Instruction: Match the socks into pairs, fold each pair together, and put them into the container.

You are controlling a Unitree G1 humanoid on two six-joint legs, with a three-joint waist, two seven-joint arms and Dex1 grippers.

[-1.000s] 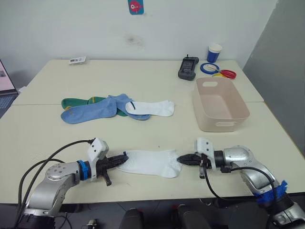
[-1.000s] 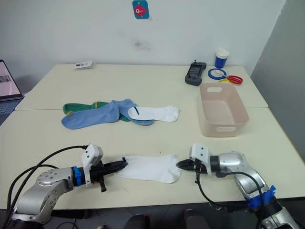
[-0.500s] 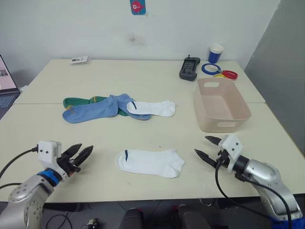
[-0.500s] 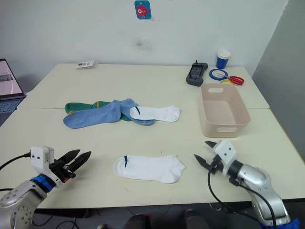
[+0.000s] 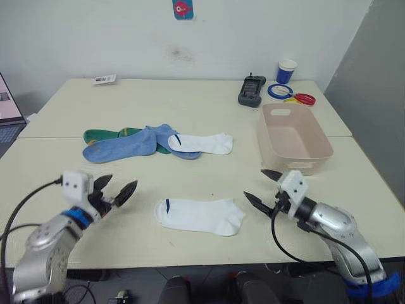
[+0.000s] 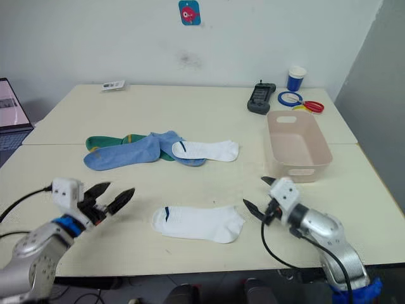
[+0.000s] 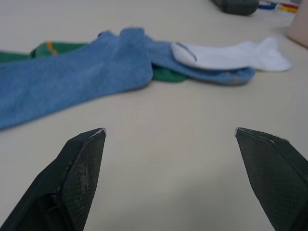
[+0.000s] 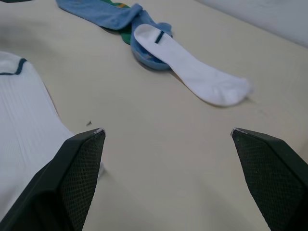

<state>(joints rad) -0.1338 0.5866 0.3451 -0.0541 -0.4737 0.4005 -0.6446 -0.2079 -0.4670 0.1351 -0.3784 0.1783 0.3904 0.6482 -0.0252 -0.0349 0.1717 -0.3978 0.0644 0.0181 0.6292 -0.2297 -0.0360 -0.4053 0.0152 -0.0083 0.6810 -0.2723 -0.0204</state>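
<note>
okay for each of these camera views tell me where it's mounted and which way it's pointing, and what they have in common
Head stereo pair: on the head, facing forward and down over the table; shows the left gripper, the right gripper and both arms.
Left wrist: looks along its open fingers toward the blue sock.
Right wrist: looks along its open fingers, past the near white sock.
Shared: every view catches the far white sock.

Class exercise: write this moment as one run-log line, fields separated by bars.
left hand open, empty | right hand open, empty | white sock flat between them | other socks piled behind | container empty
</note>
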